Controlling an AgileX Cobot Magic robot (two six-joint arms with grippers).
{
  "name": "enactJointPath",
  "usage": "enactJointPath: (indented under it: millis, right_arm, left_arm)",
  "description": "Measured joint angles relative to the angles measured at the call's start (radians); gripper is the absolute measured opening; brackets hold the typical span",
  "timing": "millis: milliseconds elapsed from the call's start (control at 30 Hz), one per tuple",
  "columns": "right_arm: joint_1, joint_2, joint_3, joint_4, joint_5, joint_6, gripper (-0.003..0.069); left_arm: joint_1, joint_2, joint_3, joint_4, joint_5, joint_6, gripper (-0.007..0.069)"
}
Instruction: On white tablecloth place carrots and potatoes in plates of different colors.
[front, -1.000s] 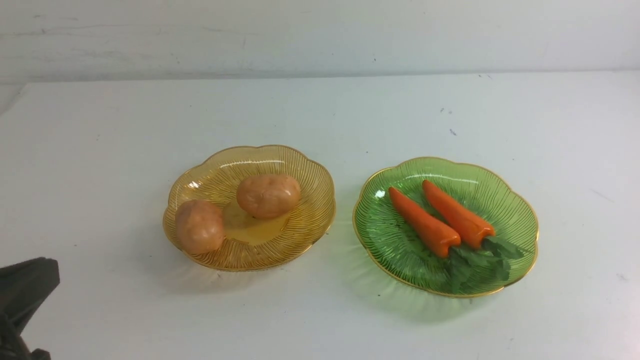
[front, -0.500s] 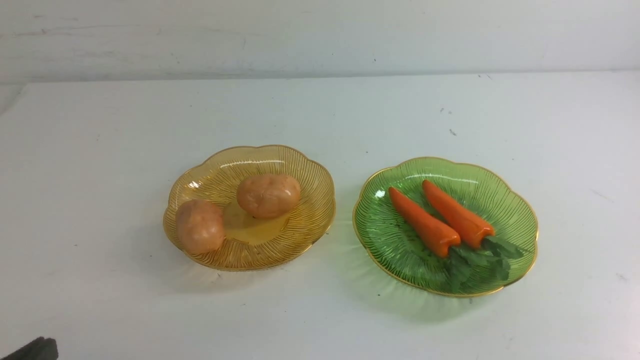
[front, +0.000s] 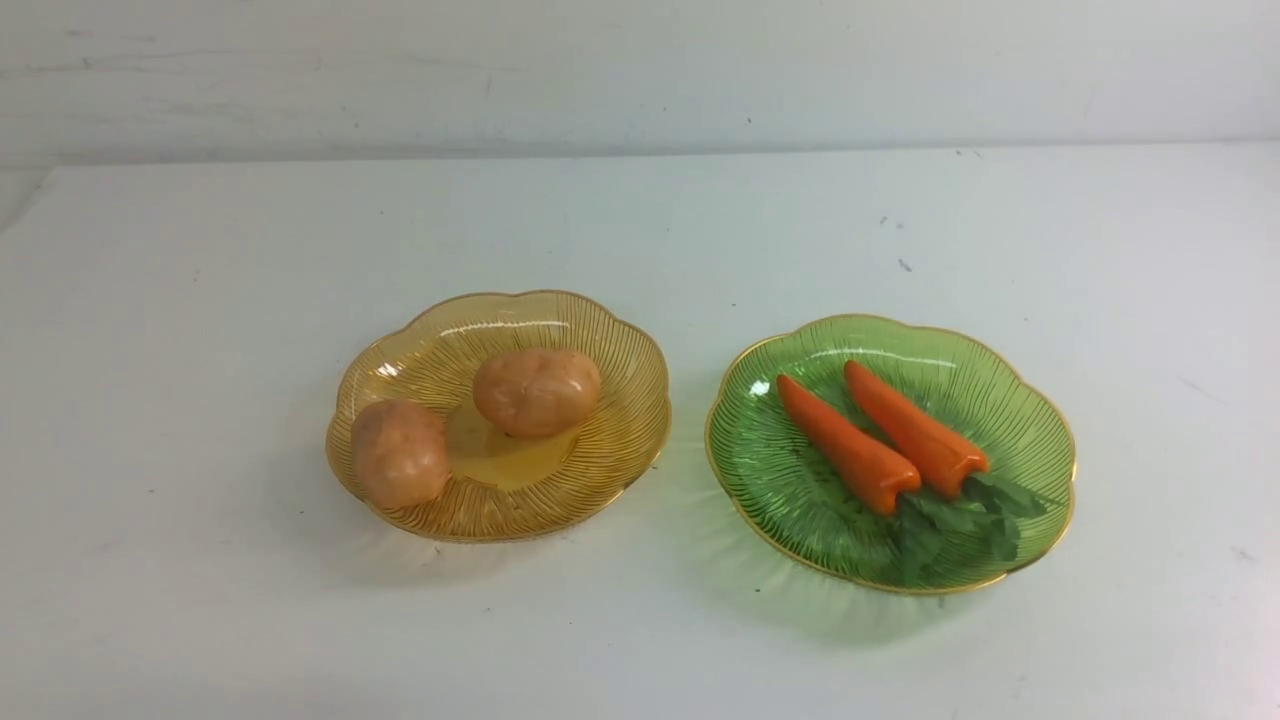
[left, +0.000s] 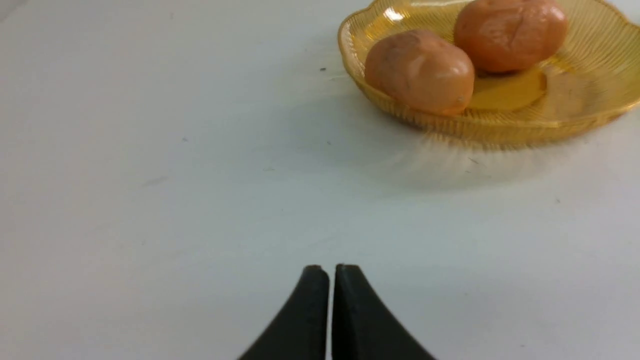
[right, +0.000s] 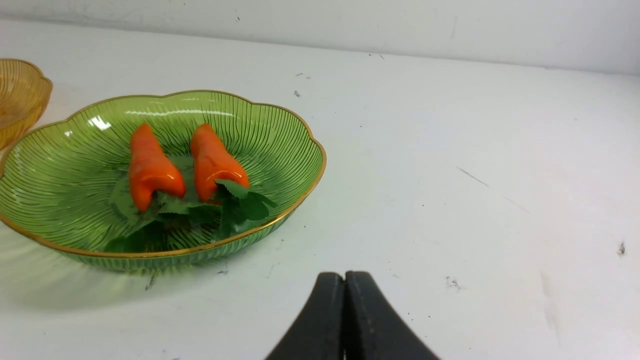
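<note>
Two scalloped, ribbed glass plates with gold rims sit side by side on the white tablecloth that covers the surface, close together but not touching. The amber-yellow plate is on the left and holds both potatoes. One potato lies against the plate's near-left wall and the other potato sits nearer the middle. In the front view a narrow gap shows between them, though from the left wrist view they overlap, so whether they touch is hard to tell.

The green plate on the right holds both carrots. The left carrot and the right carrot lie parallel, just beside each other, with tapered tips pointing away toward the far left. Their dark green leafy tops spread over the plate's near-right side.

Neither arm shows in the front view. The left claw appears in its wrist view with its black fingers pressed together, empty, above bare cloth and well apart from the amber-yellow plate. The right claw is likewise closed on nothing, near the green plate's edge but clear of it.

No brand, label or writing can be read on anything. The cloth carries only small dark specks.
</note>
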Motion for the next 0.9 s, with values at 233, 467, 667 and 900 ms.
enactJointPath:
  millis: [233,467,667,900]
  right_arm:
    - [0.0,0.0,0.0,0.0,0.0,0.0,-0.0015]
    - [0.0,0.0,0.0,0.0,0.0,0.0,-0.0015]
    - [0.0,0.0,0.0,0.0,0.0,0.0,-0.0015]
    - [0.0,0.0,0.0,0.0,0.0,0.0,-0.0015]
  left_arm:
    - [-0.024,0.0,0.0,-0.002,0.0,0.0,-0.0001]
    - [-0.034,0.0,0.0,-0.003,0.0,0.0,-0.0001]
    - [-0.035,0.0,0.0,-0.003,0.0,0.0,-0.0001]
    - [-0.035,0.0,0.0,-0.003,0.0,0.0,-0.0001]
